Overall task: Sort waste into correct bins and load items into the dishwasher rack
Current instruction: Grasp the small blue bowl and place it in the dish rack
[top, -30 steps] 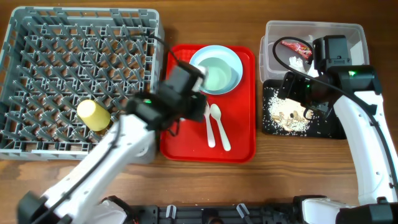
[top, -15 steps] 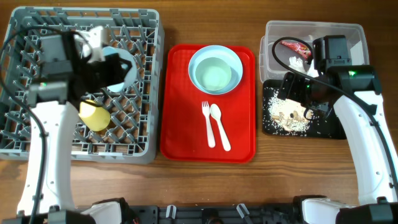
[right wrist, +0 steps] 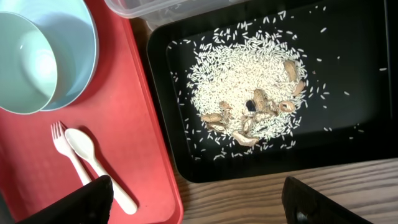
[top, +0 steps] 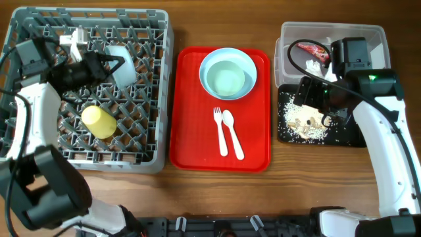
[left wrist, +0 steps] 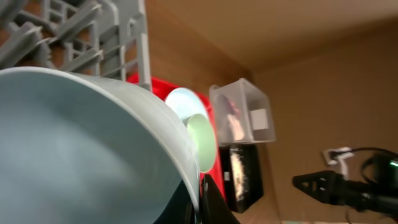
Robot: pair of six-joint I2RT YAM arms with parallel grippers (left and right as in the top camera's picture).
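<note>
My left gripper [top: 99, 67] is shut on the rim of a mint-blue bowl [top: 122, 66], held tilted over the grey dishwasher rack [top: 39, 150]; the bowl fills the lower left of the left wrist view [left wrist: 74, 143]. A yellow cup [top: 99, 122] lies in the rack. The pale-blue plate [top: 247, 62] with the second bowl [top: 227, 78] sits on the red tray [top: 253, 141], with a white fork [top: 219, 130] and spoon [top: 232, 133]. My right gripper [right wrist: 199, 211] is open and empty above the black tray [top: 348, 135], which holds rice scraps [right wrist: 249, 87]. The red wrapper [top: 309, 49] lies in the clear tub [top: 368, 36].
The rack's upright pegs [left wrist: 99, 31] stand close around the held bowl. The black tray touches the tub's front side. Bare wooden table [top: 217, 194] runs along the front edge.
My left arm carried the bowl from the red tray leftward over the rack, then further toward its back. The right arm has not moved.
</note>
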